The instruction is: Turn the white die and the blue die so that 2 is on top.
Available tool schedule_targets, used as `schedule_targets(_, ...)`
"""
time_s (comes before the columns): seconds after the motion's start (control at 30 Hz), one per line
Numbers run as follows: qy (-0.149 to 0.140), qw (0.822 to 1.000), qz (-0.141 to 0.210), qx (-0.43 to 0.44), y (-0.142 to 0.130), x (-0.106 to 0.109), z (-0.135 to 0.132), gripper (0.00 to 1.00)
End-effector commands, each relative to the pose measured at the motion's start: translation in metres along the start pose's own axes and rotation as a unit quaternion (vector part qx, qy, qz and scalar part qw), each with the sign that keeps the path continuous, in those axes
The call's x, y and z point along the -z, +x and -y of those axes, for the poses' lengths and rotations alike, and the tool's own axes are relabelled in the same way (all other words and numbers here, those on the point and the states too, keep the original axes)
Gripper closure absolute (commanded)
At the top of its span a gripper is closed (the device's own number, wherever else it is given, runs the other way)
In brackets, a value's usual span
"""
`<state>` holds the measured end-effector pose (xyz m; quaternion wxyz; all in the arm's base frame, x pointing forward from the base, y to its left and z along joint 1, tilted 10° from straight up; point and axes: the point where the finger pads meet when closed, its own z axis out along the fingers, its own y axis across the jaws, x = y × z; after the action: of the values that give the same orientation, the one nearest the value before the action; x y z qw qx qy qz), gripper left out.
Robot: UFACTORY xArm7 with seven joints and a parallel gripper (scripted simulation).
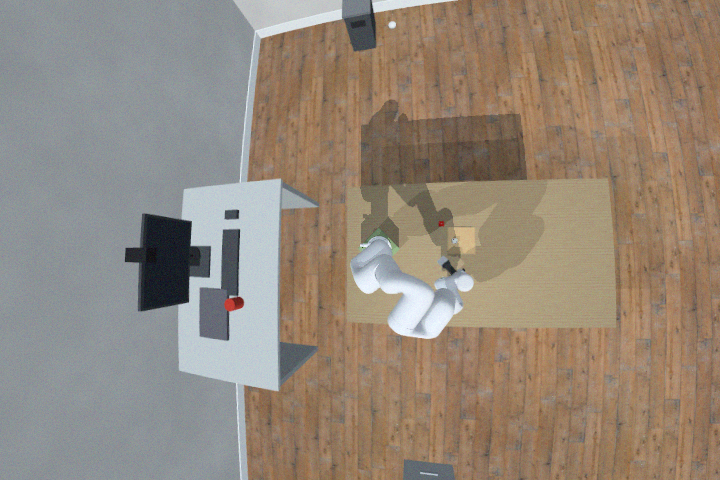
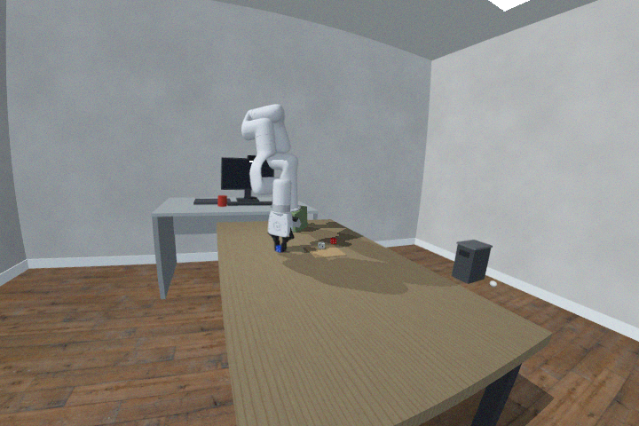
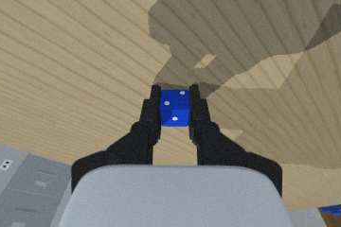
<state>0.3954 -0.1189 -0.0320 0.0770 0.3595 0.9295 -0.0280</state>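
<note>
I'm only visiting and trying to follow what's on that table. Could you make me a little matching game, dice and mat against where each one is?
Things:
1. blue die
2. white die
3. red die
4. mat

Places:
A. flat on the table, under one die
B. on the bare table beyond the mat
C. between the gripper's fingers
D. on the mat's edge

Pairs: 1-C, 2-D, 3-B, 4-A

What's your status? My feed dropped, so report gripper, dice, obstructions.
Gripper shut on blue die, off the mat. White die on mat, red die beside it. Nothing blocking.
</note>
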Motion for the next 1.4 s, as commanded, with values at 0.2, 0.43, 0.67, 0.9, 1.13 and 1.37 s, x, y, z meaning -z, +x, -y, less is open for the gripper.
schedule_targets(0.2,-0.001,1.0,0.001,0.0,-0.001,0.011,-0.001,0.79)
schedule_targets(0.43,-0.001,1.0,0.001,0.0,-0.001,0.029,-0.001,0.79)
schedule_targets(0.67,-0.001,1.0,0.001,0.0,-0.001,0.061,0.0,0.79)
schedule_targets(0.9,-0.001,1.0,0.001,0.0,-0.001,0.079,0.0,0.79)
schedule_targets(1.13,0.0,1.0,0.001,0.0,-0.001,0.094,0.0,0.79)
schedule_targets(1.37,0.0,1.0,0.001,0.0,-0.001,0.1,0.0,0.79)
